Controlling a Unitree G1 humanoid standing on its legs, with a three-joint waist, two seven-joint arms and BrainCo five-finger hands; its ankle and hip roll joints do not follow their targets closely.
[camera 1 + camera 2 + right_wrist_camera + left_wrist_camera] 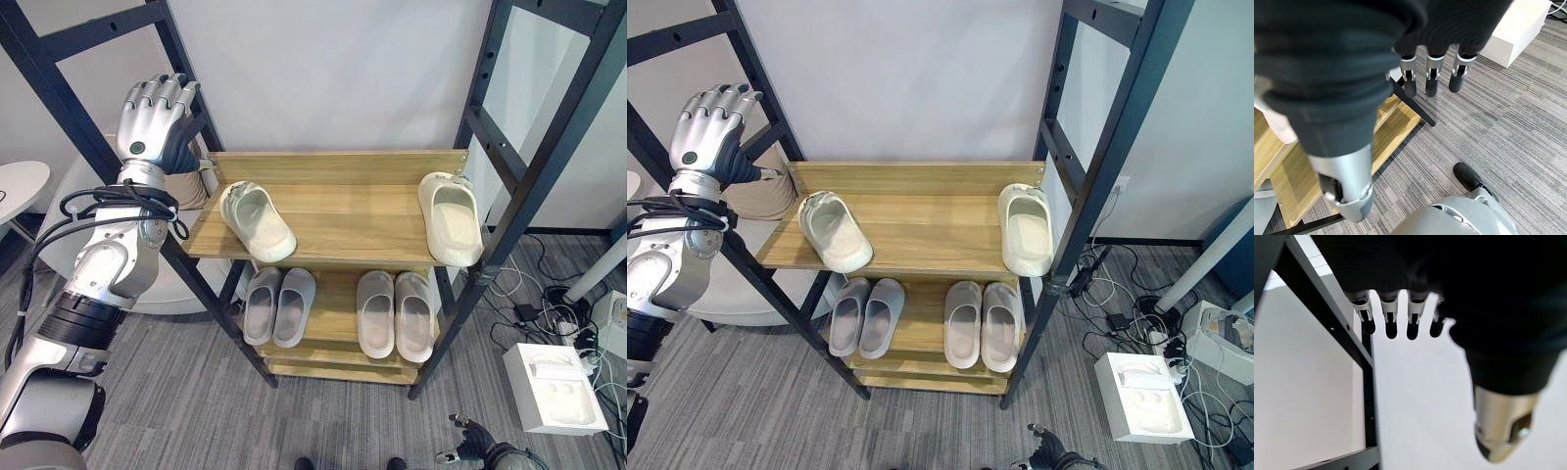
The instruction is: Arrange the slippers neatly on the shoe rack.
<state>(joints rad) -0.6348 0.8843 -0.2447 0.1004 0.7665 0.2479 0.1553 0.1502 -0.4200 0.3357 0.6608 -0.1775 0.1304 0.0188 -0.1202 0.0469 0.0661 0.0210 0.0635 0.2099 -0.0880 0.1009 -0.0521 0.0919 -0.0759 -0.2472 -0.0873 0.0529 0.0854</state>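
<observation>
On the upper shelf (pixel 343 230) of the shoe rack (pixel 333 372), mid-frame, two cream slippers lie far apart: the left slipper (pixel 257 220) skewed, the right slipper (pixel 451 217) overhanging the front edge. Upper left, the left robot hand (pixel 152 117) hangs raised, fingers relaxed, empty. Bottom right, the right robot hand (pixel 1430 73) is also empty, fingers straight. A clumsy nudge could tip the overhanging slipper off.

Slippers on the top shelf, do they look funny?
Yes. The left cream slipper lies slanted at one end of the top shelf, while the right cream slipper sits far off at the other end. On the shelf below, two pairs stand neatly side by side.
</observation>
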